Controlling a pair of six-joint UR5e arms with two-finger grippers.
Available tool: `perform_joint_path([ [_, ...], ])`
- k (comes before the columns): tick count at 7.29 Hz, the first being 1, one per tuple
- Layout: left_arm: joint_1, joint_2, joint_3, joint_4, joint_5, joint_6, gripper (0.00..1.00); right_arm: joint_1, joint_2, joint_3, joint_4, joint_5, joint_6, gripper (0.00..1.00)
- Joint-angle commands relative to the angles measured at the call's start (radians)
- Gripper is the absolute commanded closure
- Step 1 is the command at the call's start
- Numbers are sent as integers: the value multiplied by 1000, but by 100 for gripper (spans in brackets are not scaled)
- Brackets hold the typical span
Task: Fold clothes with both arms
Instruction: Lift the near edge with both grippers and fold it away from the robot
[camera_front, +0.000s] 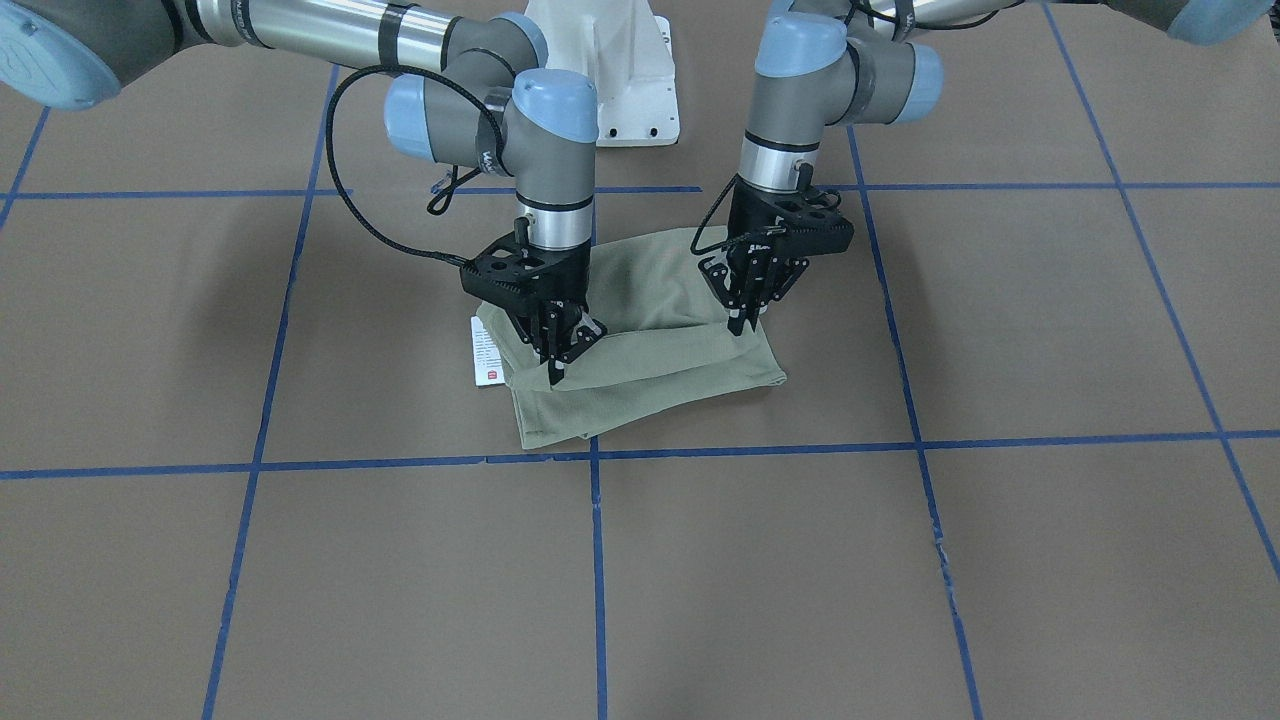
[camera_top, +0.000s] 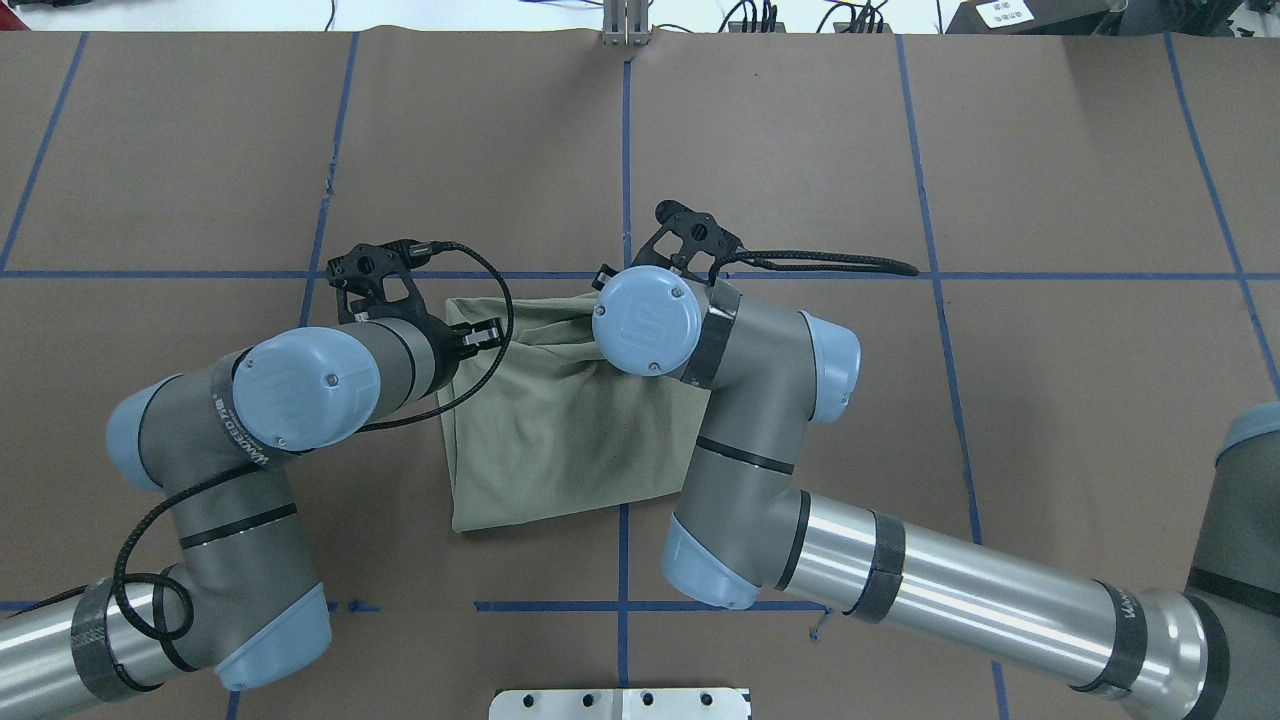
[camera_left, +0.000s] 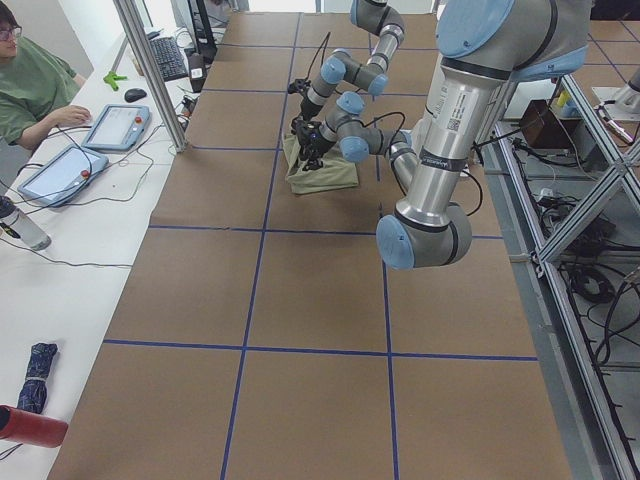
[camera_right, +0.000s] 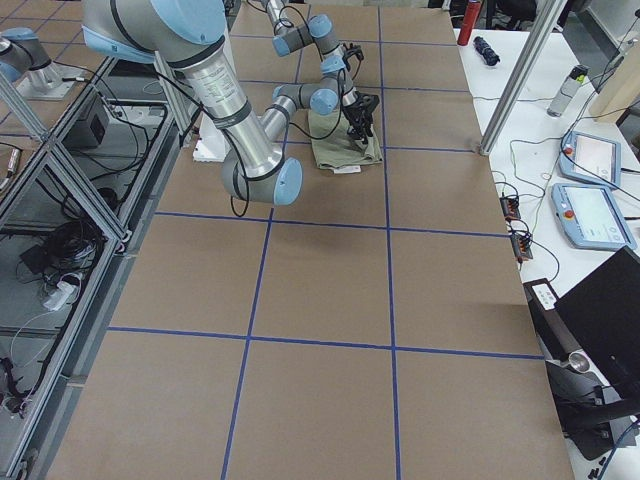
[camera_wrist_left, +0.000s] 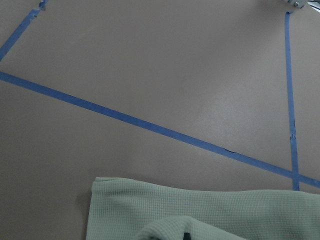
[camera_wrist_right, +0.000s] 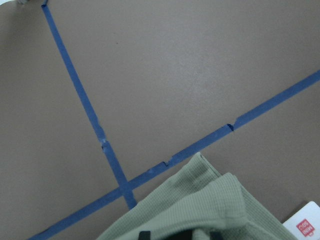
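Because the folded sage-green knit shirt (camera_front: 650, 390) is soft, light and limp, it should sag between grips, so corners suit best; the black left claw (camera_front: 738, 325) and right claw (camera_front: 555, 372) each open over its upper fold, the rest beneath them on the brown tabletop (camera_front: 1000, 550).

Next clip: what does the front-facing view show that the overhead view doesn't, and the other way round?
Front-facing only: the right gripper's jaws, opening over a fold of the shirt, and the white hang tag beside them. Overhead only: cables beyond the table; there the wrist joint hides the right gripper's jaws. Both: the left gripper's jaws, the folded green shirt and the blue tape grid.
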Motion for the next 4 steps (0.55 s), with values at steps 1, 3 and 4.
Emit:
perform_joint_path([
  [1,-64,10,-7,-48,-120,150,0,18,1,119,-107,68,-67,0],
  [3,-73,10,-7,-48,-120,152,0,-79,-19,106,-111,14,-71,0],
  [4,-73,10,-7,-49,-120,153,0,-93,-13,54,-111,-23,-110,0],
])
